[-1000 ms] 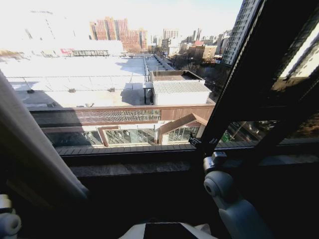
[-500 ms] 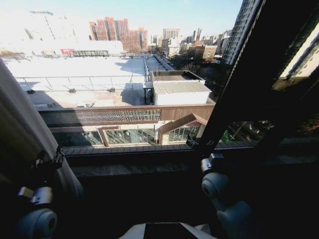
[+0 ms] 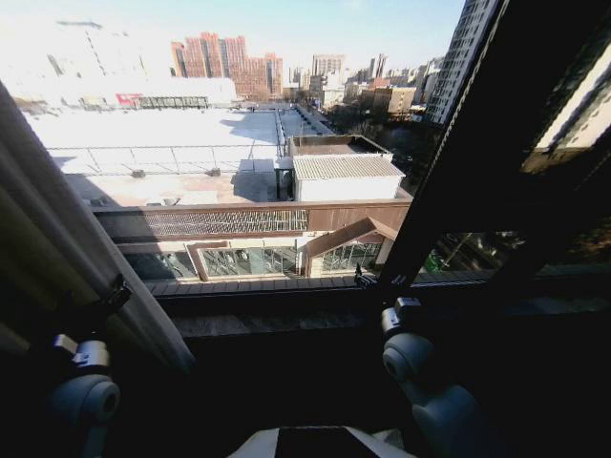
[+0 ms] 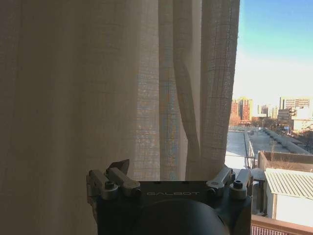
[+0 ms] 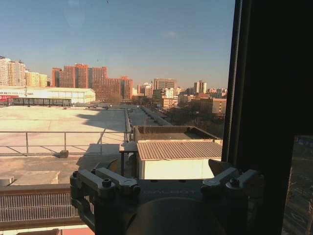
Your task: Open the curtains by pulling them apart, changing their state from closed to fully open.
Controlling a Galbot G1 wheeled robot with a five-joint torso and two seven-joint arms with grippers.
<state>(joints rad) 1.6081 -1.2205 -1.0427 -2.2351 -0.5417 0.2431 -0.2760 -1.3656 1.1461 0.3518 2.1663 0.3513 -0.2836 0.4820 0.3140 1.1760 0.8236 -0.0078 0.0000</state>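
Reaching up at the lower left of the head view, the left claw (image 3: 113,298) sits against the edge of the left curtain panel (image 3: 57,239). In the left wrist view its fingers (image 4: 117,172) stand spread, with the sheer pleated fabric hanging just beyond them; whether any cloth lies between them I cannot tell. The right claw (image 3: 368,280) is raised at lower centre, by the foot of the black window frame bar (image 3: 458,134), and its fingers are spread too, with nothing between them. Beyond lies the window sill (image 3: 277,320) and open rooftops. Judging by this, the middle of the window is already bare. What seems left is drawing the left panel further toward the frame's left edge.
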